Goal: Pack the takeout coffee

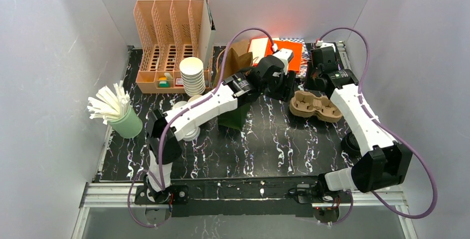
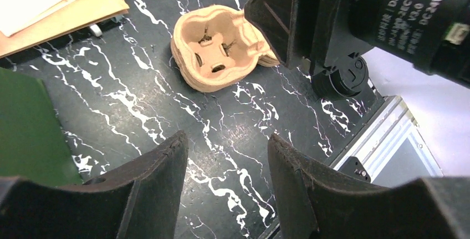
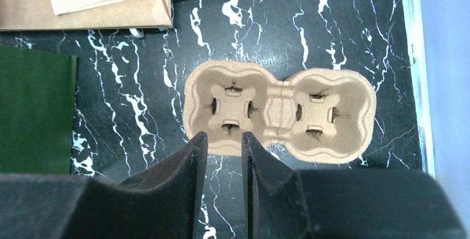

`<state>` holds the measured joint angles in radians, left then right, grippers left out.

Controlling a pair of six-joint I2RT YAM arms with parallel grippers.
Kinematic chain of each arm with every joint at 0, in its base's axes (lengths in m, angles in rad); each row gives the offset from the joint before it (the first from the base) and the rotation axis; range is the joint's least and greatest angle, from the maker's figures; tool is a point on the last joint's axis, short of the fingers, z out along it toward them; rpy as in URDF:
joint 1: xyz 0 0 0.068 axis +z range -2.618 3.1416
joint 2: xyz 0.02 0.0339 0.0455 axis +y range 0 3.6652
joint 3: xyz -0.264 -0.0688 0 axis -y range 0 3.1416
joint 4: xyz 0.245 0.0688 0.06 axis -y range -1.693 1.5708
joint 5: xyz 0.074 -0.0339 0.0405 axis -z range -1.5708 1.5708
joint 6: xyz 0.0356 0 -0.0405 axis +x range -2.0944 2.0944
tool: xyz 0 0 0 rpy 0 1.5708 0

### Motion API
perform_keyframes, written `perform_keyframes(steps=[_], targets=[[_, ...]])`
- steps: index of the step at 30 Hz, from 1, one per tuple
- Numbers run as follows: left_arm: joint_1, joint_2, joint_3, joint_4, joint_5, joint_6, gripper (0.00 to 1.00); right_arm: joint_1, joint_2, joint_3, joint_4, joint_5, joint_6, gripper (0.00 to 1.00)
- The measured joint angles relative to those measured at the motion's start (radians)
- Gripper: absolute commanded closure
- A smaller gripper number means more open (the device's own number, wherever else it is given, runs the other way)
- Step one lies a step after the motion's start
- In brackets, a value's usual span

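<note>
Likely the takeout coffee cup (image 1: 191, 133) is the white round shape at the left of the desk (image 1: 266, 145), just in front of the tall stack of nested cups (image 1: 192, 75). The left arm's white forearm covers most of it, so this cannot be confirmed, and neither wrist view shows it. It stands well apart from the moulded pulp two-cup carrier (image 3: 277, 114), which lies flat on the right half of the desk with both wells facing up and empty, ready to take a cup from above. The right gripper (image 3: 221, 136) hangs over the near rim of the carrier's left well. Its jaws are parted by only a narrow gap and pinch nothing, a pose that looks meant either to steady the carrier or to nip its rim. The left gripper (image 2: 227, 145) hovers over bare marbled desk beside the carrier with its jaws about half open and empty. Judging by this, the cup has yet to be fetched and seated. A brown paper bag (image 1: 238, 56) stands open behind the left arm, probably the final container.
</note>
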<state>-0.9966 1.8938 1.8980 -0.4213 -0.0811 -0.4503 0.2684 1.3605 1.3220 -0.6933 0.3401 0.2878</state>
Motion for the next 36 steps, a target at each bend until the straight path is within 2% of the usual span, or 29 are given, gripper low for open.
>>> perform_keyframes(steps=[1,4,5,7,12,20,29,36], targets=[[0.0,0.012,0.003,0.002,0.008,-0.003,0.48,-0.004,0.003,0.0,-0.006,0.002,0.0,0.54],[0.0,0.061,0.032,0.003,0.031,-0.012,0.48,-0.06,0.017,-0.003,-0.022,-0.031,0.005,0.25],[0.0,0.079,0.043,0.003,0.039,-0.015,0.47,-0.098,0.026,-0.005,-0.024,-0.05,0.007,0.2],[0.0,0.107,0.056,0.002,0.047,-0.022,0.47,-0.17,0.046,-0.015,-0.023,-0.082,0.011,0.17],[0.0,0.164,0.092,-0.002,0.058,-0.031,0.47,-0.235,0.11,-0.058,-0.018,-0.116,0.024,0.22],[0.0,0.173,0.106,-0.006,0.055,-0.032,0.46,-0.228,0.241,-0.101,0.016,-0.136,0.047,0.19],[0.0,0.173,0.106,-0.011,0.039,-0.023,0.46,-0.228,0.291,-0.126,0.043,-0.11,0.047,0.47],[0.0,0.173,0.106,-0.014,0.037,-0.019,0.46,-0.228,0.29,-0.115,0.017,-0.108,0.049,0.54]])
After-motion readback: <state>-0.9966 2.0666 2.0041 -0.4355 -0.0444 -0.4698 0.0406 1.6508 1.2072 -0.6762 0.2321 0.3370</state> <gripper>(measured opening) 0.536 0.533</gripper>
